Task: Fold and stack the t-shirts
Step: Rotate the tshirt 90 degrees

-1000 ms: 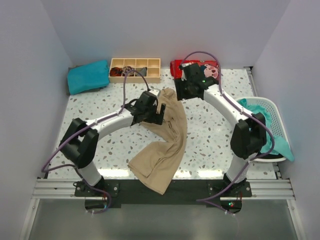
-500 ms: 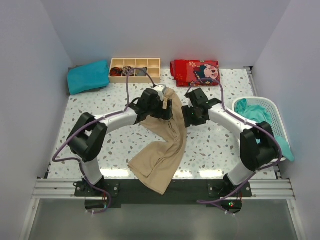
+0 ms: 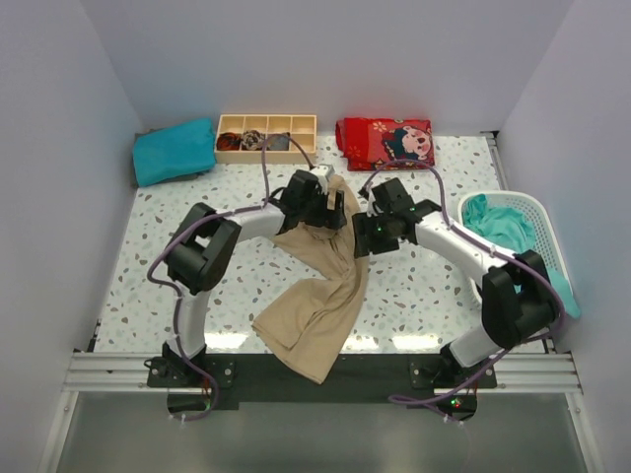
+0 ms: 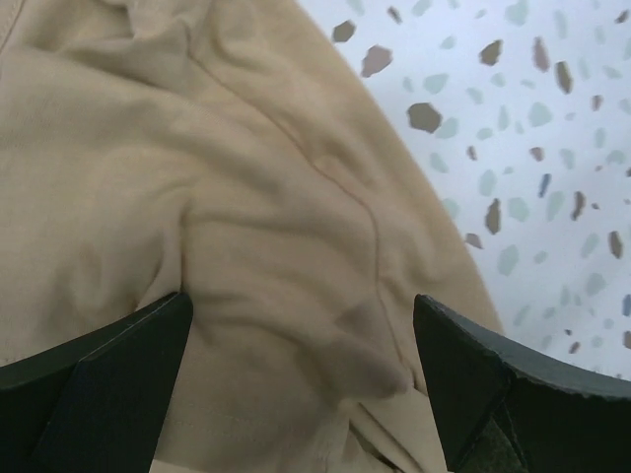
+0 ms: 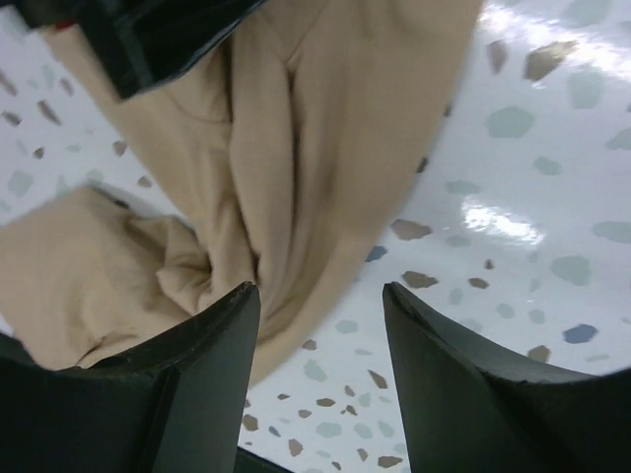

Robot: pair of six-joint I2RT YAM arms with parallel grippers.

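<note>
**Tan t-shirt before folding.** The tan t-shirt [image 3: 320, 296] is lying unfolded and rumpled in a long diagonal band on the speckled table [image 3: 148, 212], running from the far middle toward the near edge between the two arm bases. A folded teal t-shirt [image 3: 175, 150] is sitting at the far left corner, presumably as the start of the stack. More teal cloth [image 3: 498, 222] is waiting in the white basket [image 3: 513, 197] at the right. A wooden tray [image 3: 296, 158] and a red printed cloth [image 3: 385, 141] are resting along the far edge, apart from the work.

Both arms are reaching inward to the far end of the tan t-shirt, most likely because the garment needs spreading flat before any fold is possible. The left gripper [image 3: 323, 205] is hovering over that far portion with its jaws spread fully wide. In the left wrist view its fingers [image 4: 99, 384] are straddling a raised seam ridge of the cloth but pinching nothing. The right gripper [image 3: 363, 235] is poised at the shirt's right edge with its jaws partly open. In the right wrist view the cloth's edge and bare table are showing between the fingers [image 5: 197, 384], and nothing is being held. Whether any fingertip is touching the fabric cannot be told.
</note>
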